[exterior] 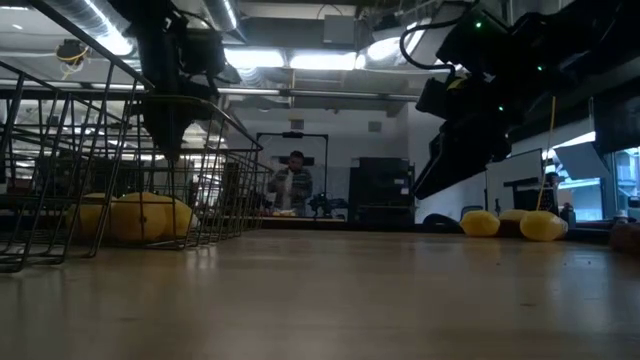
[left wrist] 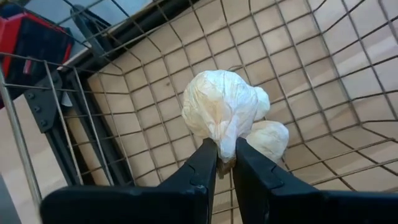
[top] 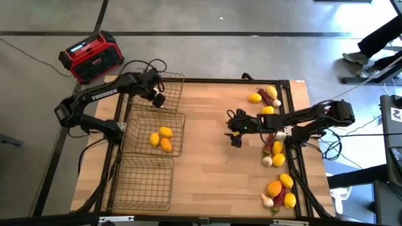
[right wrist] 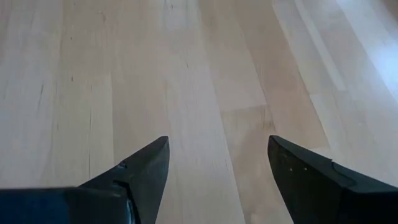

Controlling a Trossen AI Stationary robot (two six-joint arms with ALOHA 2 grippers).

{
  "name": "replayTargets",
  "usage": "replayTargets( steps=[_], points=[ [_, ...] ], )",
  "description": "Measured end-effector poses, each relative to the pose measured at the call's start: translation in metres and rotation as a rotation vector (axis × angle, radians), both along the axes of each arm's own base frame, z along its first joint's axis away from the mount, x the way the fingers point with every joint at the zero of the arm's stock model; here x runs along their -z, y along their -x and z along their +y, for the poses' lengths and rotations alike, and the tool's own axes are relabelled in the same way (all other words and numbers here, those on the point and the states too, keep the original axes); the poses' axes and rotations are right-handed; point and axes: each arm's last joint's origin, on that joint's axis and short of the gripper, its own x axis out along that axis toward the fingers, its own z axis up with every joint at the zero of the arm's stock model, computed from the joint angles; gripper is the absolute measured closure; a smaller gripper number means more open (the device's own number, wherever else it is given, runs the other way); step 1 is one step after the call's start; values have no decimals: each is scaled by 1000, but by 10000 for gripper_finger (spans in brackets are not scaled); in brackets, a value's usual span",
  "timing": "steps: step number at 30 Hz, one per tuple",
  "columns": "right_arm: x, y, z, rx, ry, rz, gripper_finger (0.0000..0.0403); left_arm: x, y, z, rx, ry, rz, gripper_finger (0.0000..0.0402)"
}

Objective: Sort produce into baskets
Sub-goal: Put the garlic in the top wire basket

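The left claw (left wrist: pixel 225 163) pinches a garlic bulb (left wrist: pixel 221 115) over the far basket (top: pixel 173 91); best lowered before release; the right claw (right wrist: pixel 217 171) gapes empty above the desk (top: pixel 207 125).

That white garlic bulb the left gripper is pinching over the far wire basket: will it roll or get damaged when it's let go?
The left gripper holds the papery white garlic bulb only by its tip, so it looks light. Its lumpy shape probably won't roll far. A second garlic bulb lies in the wire mesh basket below; the skin may flake.
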Motion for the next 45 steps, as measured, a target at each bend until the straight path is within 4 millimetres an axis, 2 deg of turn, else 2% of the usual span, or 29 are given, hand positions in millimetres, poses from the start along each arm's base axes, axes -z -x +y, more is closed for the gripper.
replayTargets(
  steps=[24,38,41,45],
  points=[
    [0,0,0,-1,0,-2,134,30,-15,11,58,94,112,361],
    [0,0,0,-1,1,-2,134,33,-16,12,105,105,140,360],
    [0,0,0,-1,1,-2,134,33,-16,12,115,105,144,345],
    [0,0,0,0,0,-2,134,33,-16,12,116,105,144,293]
  ],
)
